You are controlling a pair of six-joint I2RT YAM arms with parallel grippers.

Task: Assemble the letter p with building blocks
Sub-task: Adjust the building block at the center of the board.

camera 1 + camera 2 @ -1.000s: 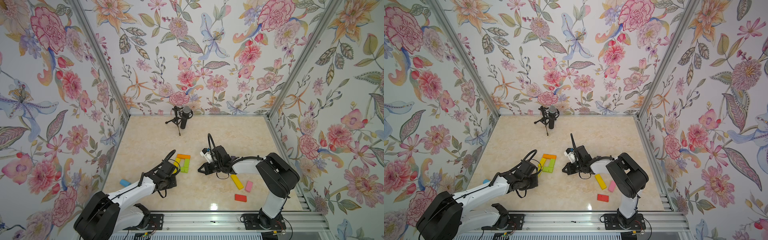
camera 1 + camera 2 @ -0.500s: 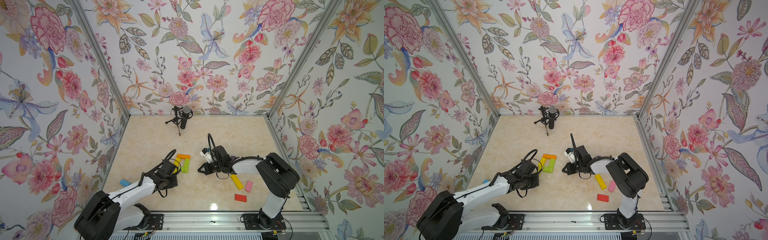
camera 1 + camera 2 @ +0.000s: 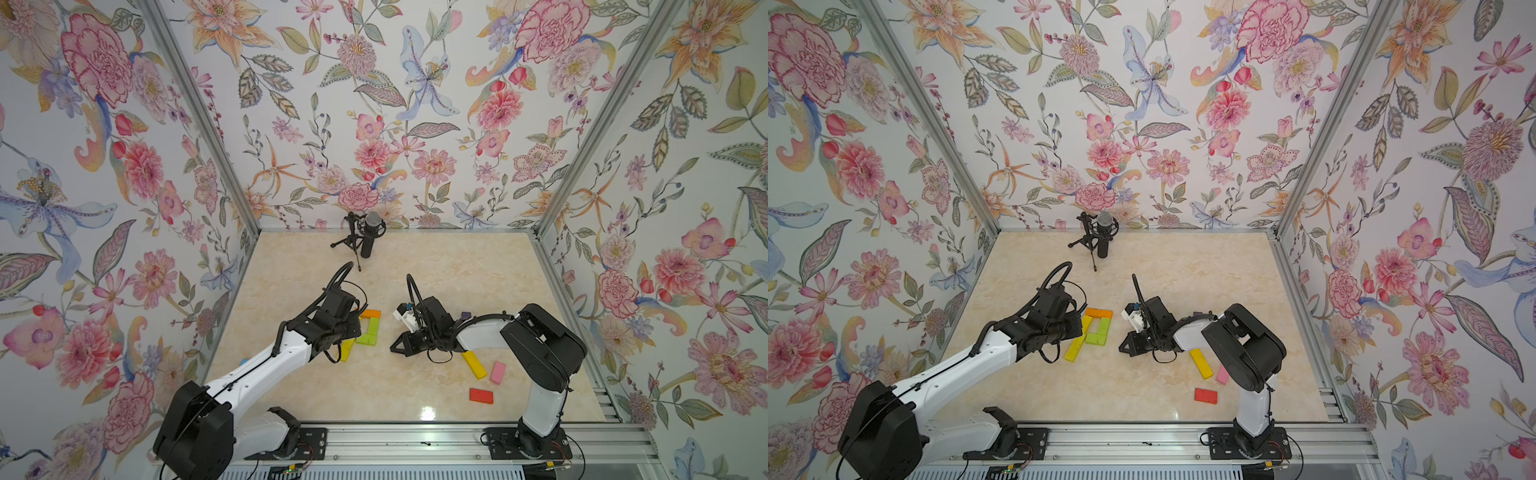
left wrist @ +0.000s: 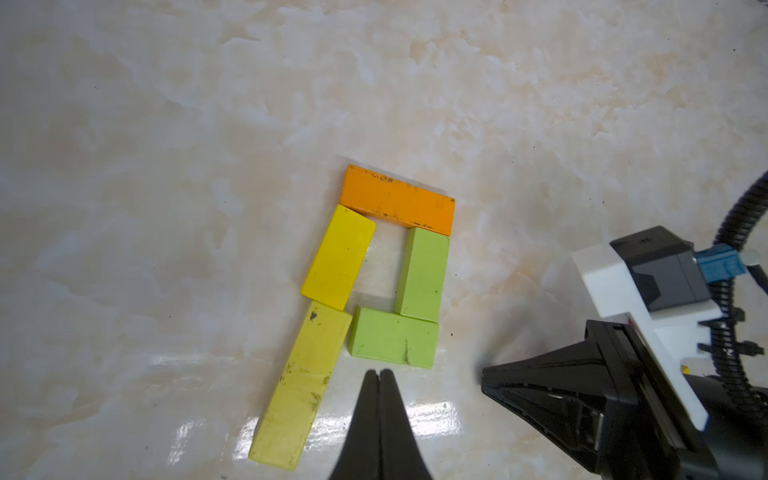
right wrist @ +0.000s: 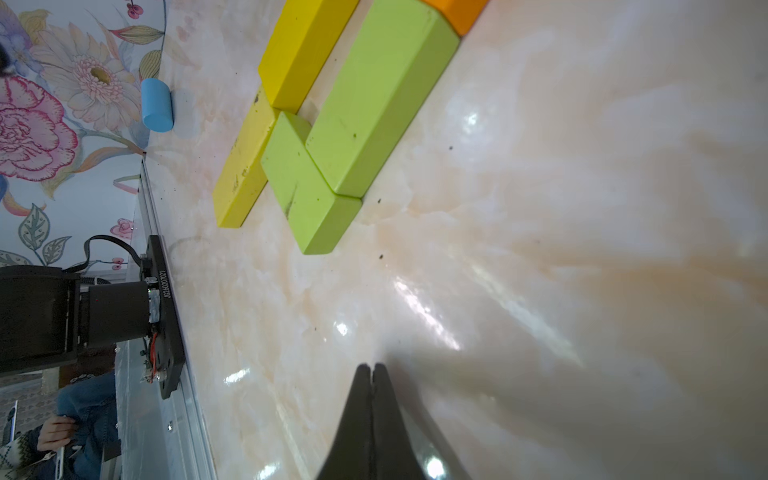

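Building blocks [image 3: 372,327] are laid as a P at lower centre in a top view; left gripper [image 4: 379,374] and right gripper [image 5: 371,369] are found clenched, empty

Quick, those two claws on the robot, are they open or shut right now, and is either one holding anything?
Left gripper: closed, holding nothing.
Right gripper: closed, holding nothing.

Flat before me sits the P: orange bar [image 4: 398,199] capping yellow block [image 4: 338,257] and lime block [image 4: 423,274], second lime block [image 4: 394,337] closing the loop, long yellow-green bar [image 4: 300,386] slanting as stem. On my right, yellow bar [image 3: 474,364], pink block [image 3: 497,372] and red block [image 3: 481,395] lie loose.
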